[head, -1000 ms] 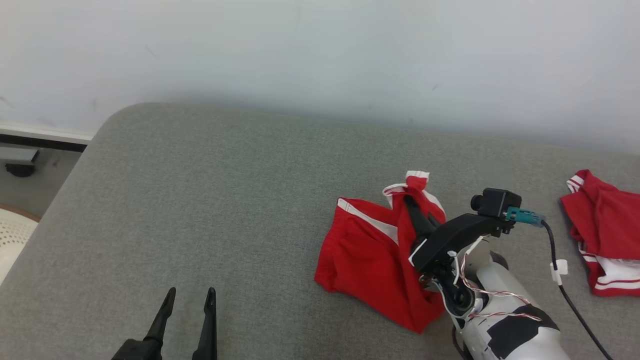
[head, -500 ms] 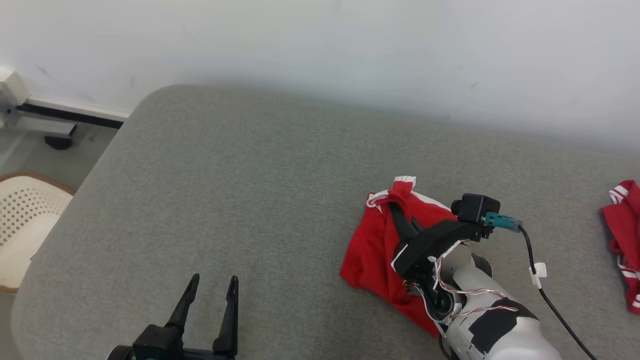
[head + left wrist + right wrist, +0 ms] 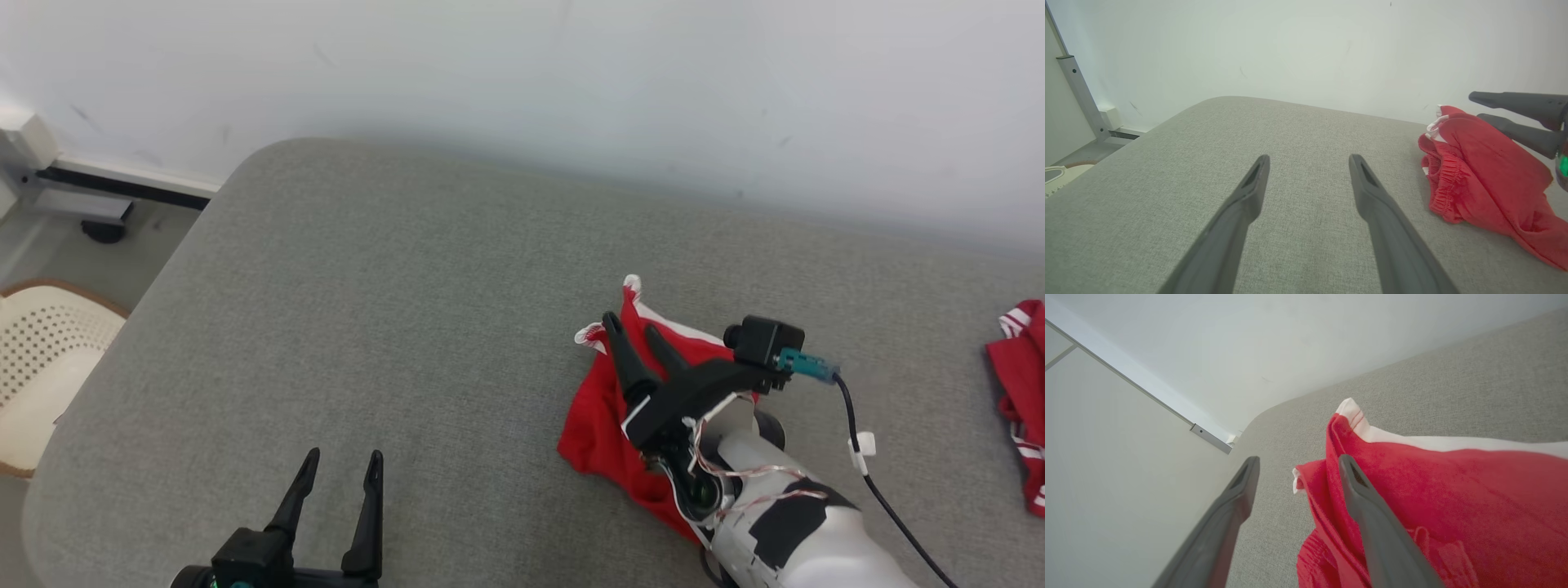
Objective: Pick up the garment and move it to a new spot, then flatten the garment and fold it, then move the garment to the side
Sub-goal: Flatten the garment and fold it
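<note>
Chair, pale and perforated, stands at the far left, down beside the grey cushioned surface. Next along, the left gripper hovers over the near edge, fingers spread wide with nothing between them, well apart from any cloth. Right of centre, the red garment with white trim lies bunched in a heap on the grey. The right gripper sits right over it, fingers parted, one resting against the red fabric, nothing pinched. Far right, a second red garment lies at the edge.
</note>
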You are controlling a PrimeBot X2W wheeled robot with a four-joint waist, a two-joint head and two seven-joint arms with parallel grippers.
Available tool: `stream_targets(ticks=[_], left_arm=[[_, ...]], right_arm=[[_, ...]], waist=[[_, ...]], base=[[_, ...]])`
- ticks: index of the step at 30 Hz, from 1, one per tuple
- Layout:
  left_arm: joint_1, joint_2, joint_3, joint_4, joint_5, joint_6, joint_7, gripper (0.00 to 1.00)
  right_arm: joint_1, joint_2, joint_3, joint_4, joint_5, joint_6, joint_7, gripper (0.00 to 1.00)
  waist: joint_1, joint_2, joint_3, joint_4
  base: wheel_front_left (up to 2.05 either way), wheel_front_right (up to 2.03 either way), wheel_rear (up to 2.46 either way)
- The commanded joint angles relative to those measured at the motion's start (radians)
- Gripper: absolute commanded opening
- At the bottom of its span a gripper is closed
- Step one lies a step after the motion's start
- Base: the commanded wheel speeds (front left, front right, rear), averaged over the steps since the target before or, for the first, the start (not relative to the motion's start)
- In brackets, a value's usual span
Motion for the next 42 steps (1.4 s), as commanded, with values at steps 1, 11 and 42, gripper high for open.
stream_targets(ticks=[1,11,42], left_arm=[[0.009,-0.001,0.004,0.002,0.001,0.001,-0.001,1.00],[0.045,-0.001,0.040,-0.032,-0.002,0.001,-0.001,1.00],[-0.008,0.009,0.033,-0.033,0.012,0.001,-0.001,1.00]], right_arm=[[-0.019,0.000,0.000,-0.006,0.006,-0.002,-0.005,1.00],[0.063,-0.123,-0.308,-0.181,-0.233,-0.002,-0.011,1.00],[0.279,0.001,-0.464,-0.149,-0.749,-0.002,-0.011,0.00]], waist=[[0.0000,-0.0001,-0.012,-0.015],[0.0000,-0.0001,-0.015,-0.064],[0.0000,-0.0001,0.055,-0.027]], base=[[0.00,0.00,0.00],[0.00,0.00,0.00],[0.00,0.00,0.00]])
